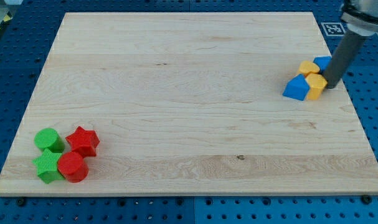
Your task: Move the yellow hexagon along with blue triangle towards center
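Yellow hexagon point(316, 86) near board's right edge, upper part of view, touching blue triangle point(295, 88) on its left. Second yellow block point(309, 67) and second blue block point(324, 61) just behind them, shapes unclear. My tip point(331, 84), plain rod end without jaws, set against yellow hexagon's right side. Bottom left corner: green cylinder point(48, 139), green star point(48, 165), red star point(83, 140), red cylinder point(72, 167), clustered on wooden board point(176, 93).

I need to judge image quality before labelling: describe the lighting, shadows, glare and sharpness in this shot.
Camera view: even, soft lighting on the wooden board, no glare; only faint shadows under the red star and green blocks. The blocks look sharp. My tip, by the yellow hexagon and blue triangle, is slightly soft; the rod's top is cropped.
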Robot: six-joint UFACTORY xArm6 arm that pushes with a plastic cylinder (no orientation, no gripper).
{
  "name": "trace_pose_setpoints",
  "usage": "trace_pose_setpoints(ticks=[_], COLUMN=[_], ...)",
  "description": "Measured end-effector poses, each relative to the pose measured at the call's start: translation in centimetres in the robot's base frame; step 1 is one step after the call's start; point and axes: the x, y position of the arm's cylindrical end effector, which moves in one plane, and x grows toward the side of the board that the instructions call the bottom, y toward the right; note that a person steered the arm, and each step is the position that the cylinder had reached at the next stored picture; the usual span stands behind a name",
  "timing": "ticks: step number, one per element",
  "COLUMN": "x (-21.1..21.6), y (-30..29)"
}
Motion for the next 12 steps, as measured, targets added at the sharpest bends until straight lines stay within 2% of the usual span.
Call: trace_pose_setpoints(ticks=[3, 4, 6, 9, 11, 12], x=[1.4, 1.1, 4.0, 5.3, 5.7, 8.5], y=[-8.5, -7.4, -7.1, -13.8, -13.6, -13.6])
